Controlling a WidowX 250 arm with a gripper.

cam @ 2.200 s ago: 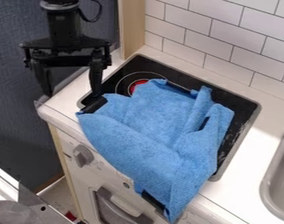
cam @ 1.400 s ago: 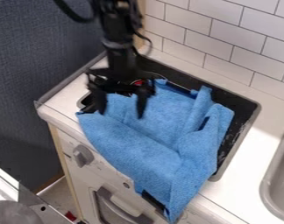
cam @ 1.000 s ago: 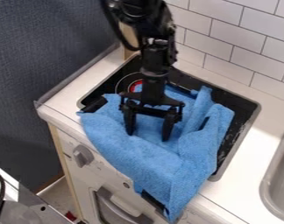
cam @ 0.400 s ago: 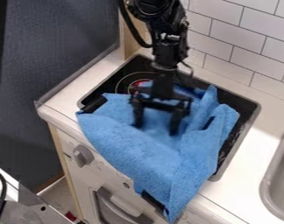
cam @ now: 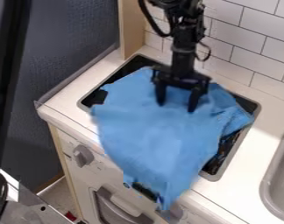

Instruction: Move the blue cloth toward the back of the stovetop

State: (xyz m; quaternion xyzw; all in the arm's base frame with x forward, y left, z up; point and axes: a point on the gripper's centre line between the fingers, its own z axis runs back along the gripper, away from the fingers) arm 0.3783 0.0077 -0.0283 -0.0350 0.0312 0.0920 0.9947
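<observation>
1. Hanging over the upper part of a blue cloth (cam: 159, 140), the black gripper (cam: 176, 106) points downward, its fingers (cam: 195, 98) parted in an open stance. Whether the tips press on the fabric cannot be told.

2. The cloth lies spread over the black stove top (cam: 212, 165), set in a white bench (cam: 65, 94). Its lower end passes over the front edge and hangs against the cabinet front (cam: 80, 179), near a grey knob (cam: 172, 213); a sink (cam: 279, 175) lies to the right of the view.

3. Handling, as judged from the drape: light, soft and limp, with no stiffness to hold a shape. It would probably fold or trail rather than move as one piece. Slipping and breakage seem minor concerns; a shallow pinch might catch too little fabric.

4. Points of hold: the raised creases at the right-hand side offer ready material for a pinch, as does the loose lower corner. The broad, smooth middle gives the fingers less to close upon, and pressing there would meet the hard surface beneath.
</observation>
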